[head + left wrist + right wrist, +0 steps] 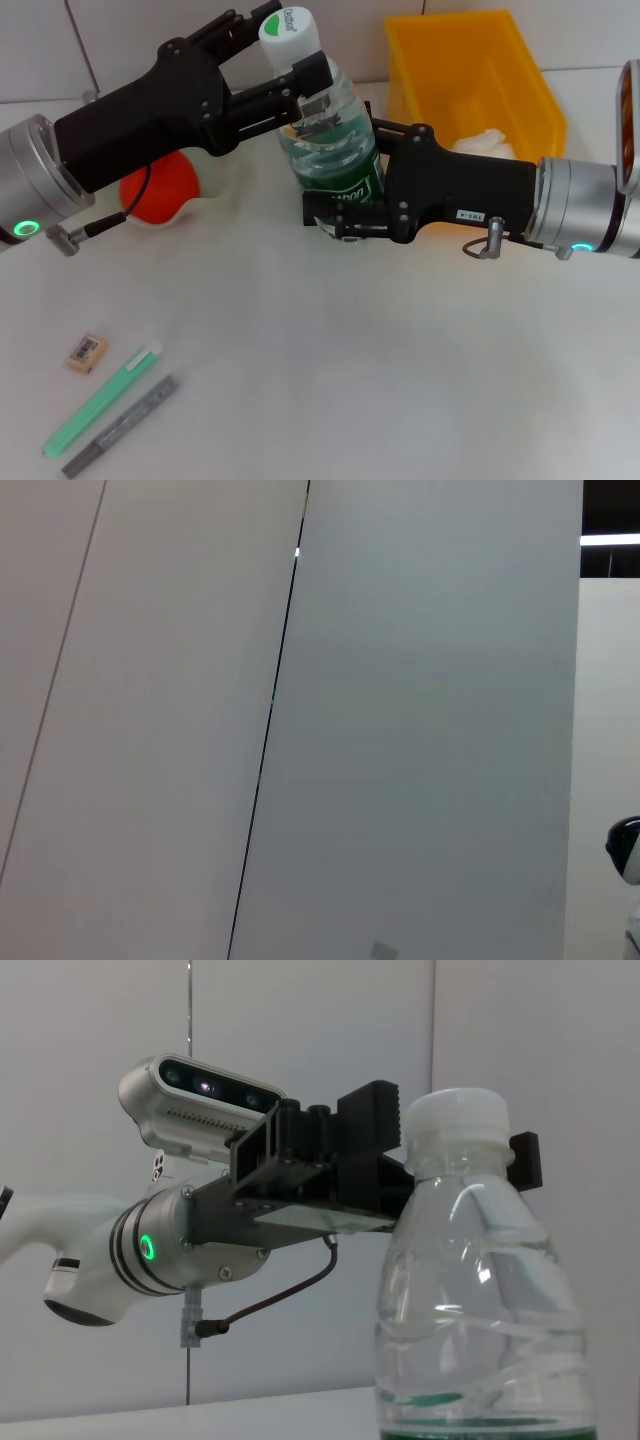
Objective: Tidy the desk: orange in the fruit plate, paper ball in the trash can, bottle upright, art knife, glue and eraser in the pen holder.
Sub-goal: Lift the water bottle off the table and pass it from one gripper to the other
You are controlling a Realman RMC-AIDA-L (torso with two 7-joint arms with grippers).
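bottle (330, 140) upright, both end effectors gripping

You see one bottle (330, 150) held in the air above the desk, and it is your landmark. Two grippers are at it: the left gripper (300, 70) at its neck and the right gripper (335, 215) at its lower body. Behind the bottle to its right is one yellow bin (520, 80) with one paper ball (485, 145) inside. Left of the bottle lies one orange (160, 190). In front of the bottle, far to its left, you count one eraser (86, 352), one green glue stick (100, 400) and one grey art knife (122, 426).
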